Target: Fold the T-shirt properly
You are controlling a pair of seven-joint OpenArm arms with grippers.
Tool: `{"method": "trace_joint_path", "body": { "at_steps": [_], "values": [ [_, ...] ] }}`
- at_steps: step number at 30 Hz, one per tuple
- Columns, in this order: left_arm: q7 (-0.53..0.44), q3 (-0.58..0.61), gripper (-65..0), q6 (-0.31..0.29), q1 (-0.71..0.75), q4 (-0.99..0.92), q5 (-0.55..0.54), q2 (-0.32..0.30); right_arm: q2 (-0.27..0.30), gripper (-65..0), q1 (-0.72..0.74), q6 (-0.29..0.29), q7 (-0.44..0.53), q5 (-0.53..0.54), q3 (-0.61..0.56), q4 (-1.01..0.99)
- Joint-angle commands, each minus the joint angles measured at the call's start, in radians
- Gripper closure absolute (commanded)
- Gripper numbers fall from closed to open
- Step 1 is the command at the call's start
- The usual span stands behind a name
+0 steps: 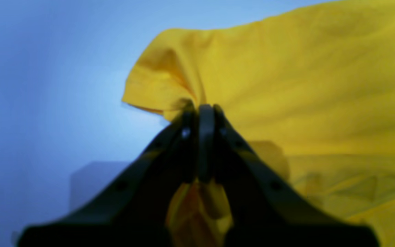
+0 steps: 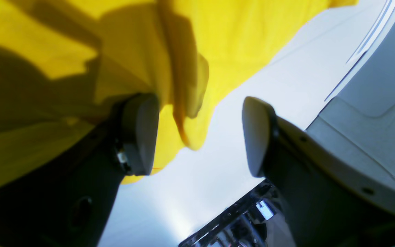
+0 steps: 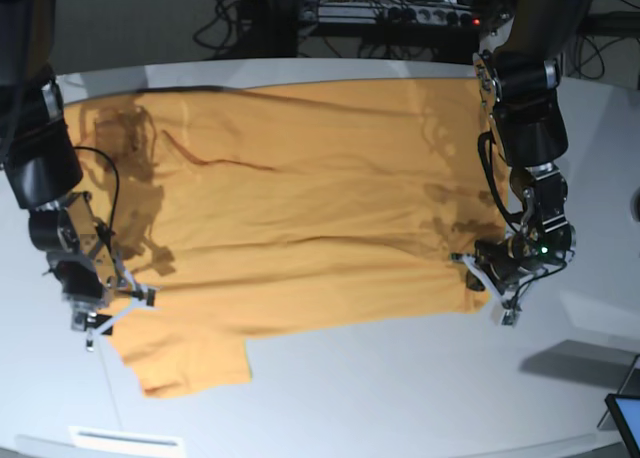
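Your left pincer [image 1: 201,109] pinches the T-shirt [image 3: 300,218] hem; right pincer [image 2: 197,137] gapes wide, so lifting now could skew the fold.

The T-shirt [image 3: 300,218] is a plain orange-yellow garment spread nearly flat, with shallow wrinkles and a thin dark line near one end. One sleeve [image 3: 190,363] juts out just beside the right gripper [image 3: 112,311], whose fingers stand apart around a loose fold. The opposite edge bunches between the left gripper's [image 3: 487,286] closed fingers.
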Motion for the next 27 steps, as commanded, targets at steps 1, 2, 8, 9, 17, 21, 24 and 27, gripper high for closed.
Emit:
{"method": "trace_joint_path", "body": {
  "at_steps": [1,2,8,9,17,21,24,27],
  "values": [
    [-0.003,-0.001,0.0,-0.004,-0.019,0.019,-0.006,-0.013,0.01,-36.6,0.028,0.009,0.03,0.015,-0.001,-0.033],
    [-0.003,-0.001,0.0,-0.004,-0.019,0.02,-0.006,-0.013,0.01,-36.6,0.043,0.009,0.045,0.015,-0.024,-0.067],
    [-0.003,-0.001,0.0,-0.004,-0.011,0.02,-0.006,-0.015,0.01,-17.0,0.116,0.009,0.068,0.015,-0.219,-0.229],
    [-0.003,-0.001,0.0,-0.004,-0.011,0.02,-0.006,-0.015,0.01,-11.5,0.119,0.009,0.068,0.015,-0.228,-0.237],
    [-0.003,-0.003,0.0,-0.004,-0.012,0.02,-0.006,-0.015,0.045,-7.0,0.057,0.009,-0.021,0.015,-0.222,-0.099],
    [-0.003,-0.003,0.0,-0.004,-0.017,0.02,-0.006,-0.015,0.104,-6.8,-0.044,0.009,-0.122,0.015,-0.222,0.134],
    [-0.003,-0.003,0.0,-0.004,-0.02,0.02,-0.006,-0.015,0.151,-6.8,-0.115,0.009,-0.199,0.015,-0.225,0.297],
    [-0.005,-0.003,0.0,-0.004,-0.022,0.02,-0.005,-0.015,0.19,-6.8,-0.164,0.009,-0.232,0.031,-0.227,0.398]
  ]
}}
